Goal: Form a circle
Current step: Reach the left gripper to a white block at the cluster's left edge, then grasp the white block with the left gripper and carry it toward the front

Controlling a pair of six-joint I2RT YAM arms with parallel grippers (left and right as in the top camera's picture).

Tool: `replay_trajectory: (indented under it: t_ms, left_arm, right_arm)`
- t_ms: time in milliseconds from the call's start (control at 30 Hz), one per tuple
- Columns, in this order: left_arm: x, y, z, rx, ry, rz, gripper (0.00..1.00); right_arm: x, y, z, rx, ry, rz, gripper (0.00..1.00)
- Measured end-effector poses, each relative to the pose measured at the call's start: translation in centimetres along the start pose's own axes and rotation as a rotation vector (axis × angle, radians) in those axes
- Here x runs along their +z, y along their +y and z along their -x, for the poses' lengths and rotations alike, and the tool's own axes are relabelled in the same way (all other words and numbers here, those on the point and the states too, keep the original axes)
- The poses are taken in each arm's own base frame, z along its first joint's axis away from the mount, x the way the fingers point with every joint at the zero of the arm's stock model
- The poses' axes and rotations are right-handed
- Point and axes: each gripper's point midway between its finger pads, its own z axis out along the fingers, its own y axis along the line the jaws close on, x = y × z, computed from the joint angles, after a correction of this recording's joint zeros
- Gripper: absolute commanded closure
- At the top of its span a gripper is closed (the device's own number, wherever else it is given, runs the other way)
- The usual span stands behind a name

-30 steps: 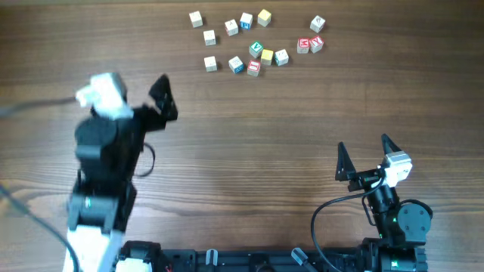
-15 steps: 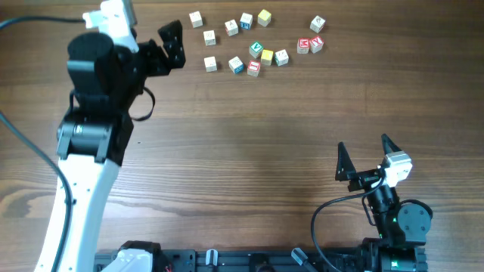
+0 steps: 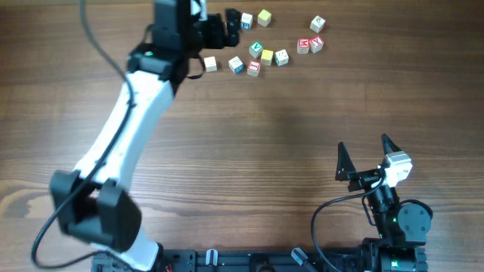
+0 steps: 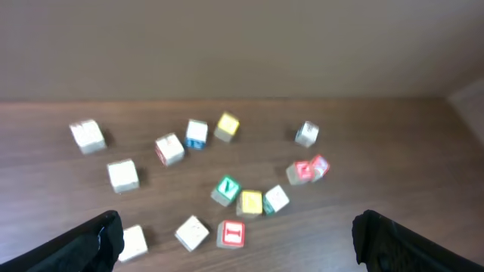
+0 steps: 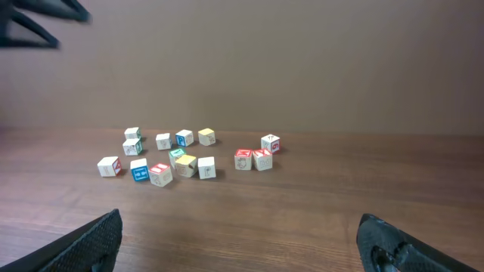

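The worktop (image 3: pixel 265 151) is a medium-brown wood-grain surface, and its long streaks run left to right across the whole overhead view in alternating darker and lighter bands. In the wrist views a plain, matt wall (image 5: pixel 302 60) of dull brownish grey rises behind its far edge, meeting the wood in a straight line. A paler strip (image 4: pixel 470 102) at the right edge of the left wrist view is too blurred to identify. The light is soft and even, casting only faint shadows on the wood.

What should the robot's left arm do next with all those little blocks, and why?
Probably bring the left fingers, open and empty, down over the nearby cream cube. The cubes lie scattered, not ringed, and the right fingers rest far away.
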Motion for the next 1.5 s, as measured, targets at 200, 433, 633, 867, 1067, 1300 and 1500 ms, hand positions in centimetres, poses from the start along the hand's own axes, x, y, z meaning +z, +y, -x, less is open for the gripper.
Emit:
replay_trajectory:
  t_ms: [200,433,633,867,1067,1300,1500]
  left_arm:
    - [5.3,-1.1,-5.5,0.013,0.129,-0.012,0.00]
    - [12.2,1.8,-11.7,-0.164,0.202,0.092,0.01]
    - [15.5,4.0,-14.4,-0.298,0.183,0.165,0.09]
    - [16.6,5.8,-16.3,-0.400,0.179,0.242,0.24]
    - [17.1,5.9,-16.9,-0.426,0.177,0.258,0.61]
    - [16.9,6.0,-16.8,-0.427,0.188,0.269,0.79]
    - [13.0,7.0,-17.3,-0.320,0.319,0.336,0.82]
  right_arm:
    - [0.0,0.0,0.0,0.000,0.000,0.000,0.00]
    - [0.0,0.0,0.0,0.000,0.000,0.000,0.00]
    - [0.0,0.0,0.0,0.000,0.000,0.000,0.00]
    - [0.0,0.0,0.0,0.000,0.000,0.000,0.00]
    - [0.0,0.0,0.0,0.000,0.000,0.000,0.00]
    - [0.0,0.0,0.0,0.000,0.000,0.000,0.00]
    - [0.0,0.0,0.0,0.000,0.000,0.000,0.00]
